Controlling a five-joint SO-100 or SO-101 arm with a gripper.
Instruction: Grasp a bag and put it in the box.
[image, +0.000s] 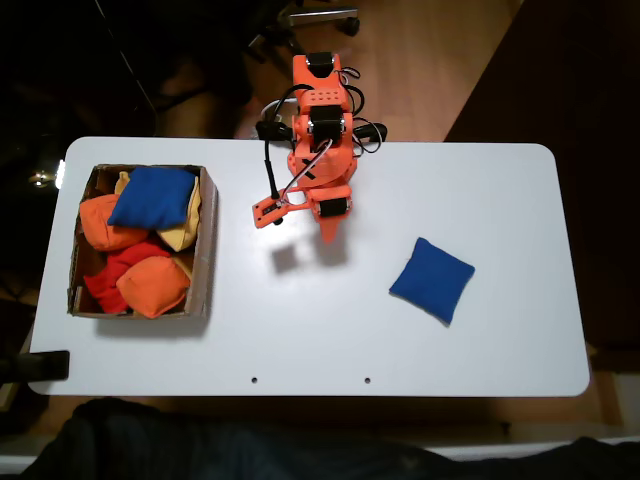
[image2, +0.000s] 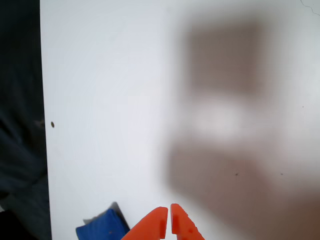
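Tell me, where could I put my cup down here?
The white table is bare between the cardboard box and the blue beanbag, and along the near edge. The box is crowded with beanbags; the orange arm's gripper occupies the far middle.

White rounded table (image: 300, 340), wooden floor (image: 430, 60) behind, dim surroundings, possibly chair base (image: 320, 18)

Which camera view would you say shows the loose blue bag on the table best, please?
The fixed view: the bag appears whole there, lying flat on the white table, to the right of the arm and apart from it. The wrist view catches one blurred blue corner at the bottom edge, beside the pincer.
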